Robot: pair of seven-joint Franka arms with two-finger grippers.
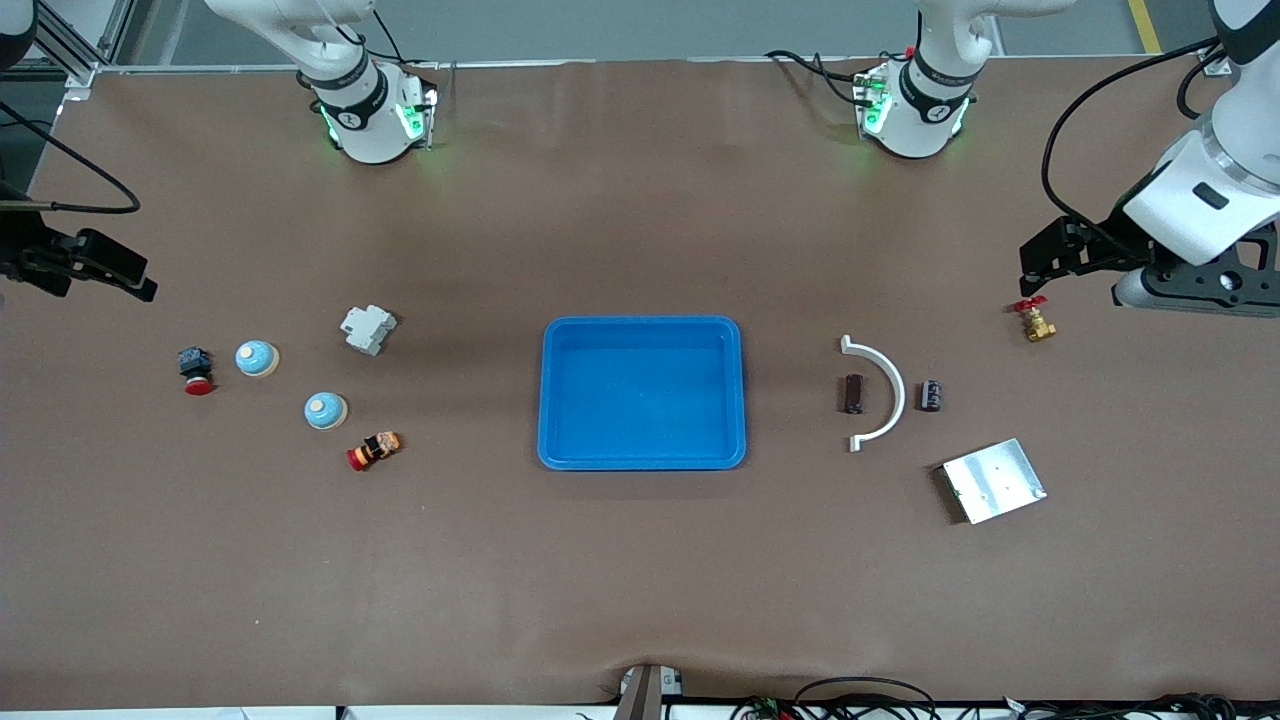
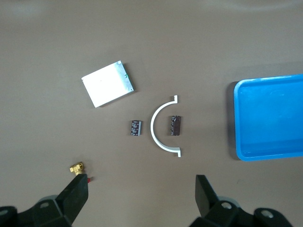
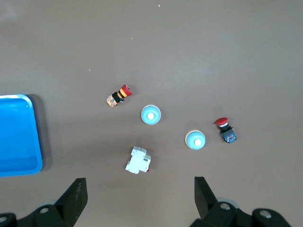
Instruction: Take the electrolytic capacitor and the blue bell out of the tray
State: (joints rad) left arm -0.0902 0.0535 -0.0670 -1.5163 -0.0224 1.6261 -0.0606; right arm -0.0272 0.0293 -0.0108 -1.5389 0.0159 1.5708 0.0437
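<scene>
Two capacitors lie toward the left arm's end of the table: a dark brown one point(image 1: 852, 393) point(image 2: 175, 125) inside the curve of a white arc piece, and a black one point(image 1: 931, 395) point(image 2: 136, 127) just outside it. Two light-blue bells point(image 1: 257, 358) point(image 1: 325, 410) point(image 3: 195, 139) point(image 3: 150, 115) stand toward the right arm's end. A blue tray point(image 1: 640, 322) point(image 2: 236, 118) point(image 3: 38, 142) sits mid-table with nothing in it. My left gripper point(image 1: 1035, 262) point(image 2: 142, 182) hangs open above the table near a brass valve. My right gripper point(image 1: 135, 275) point(image 3: 140, 182) hangs open over the right arm's end, holding nothing.
A white arc piece point(image 1: 885, 395), a metal plate point(image 1: 993, 480) and a brass valve with red handle point(image 1: 1035, 320) lie near the capacitors. A white breaker point(image 1: 368, 328) and two red push buttons point(image 1: 195, 370) point(image 1: 373, 450) lie around the bells.
</scene>
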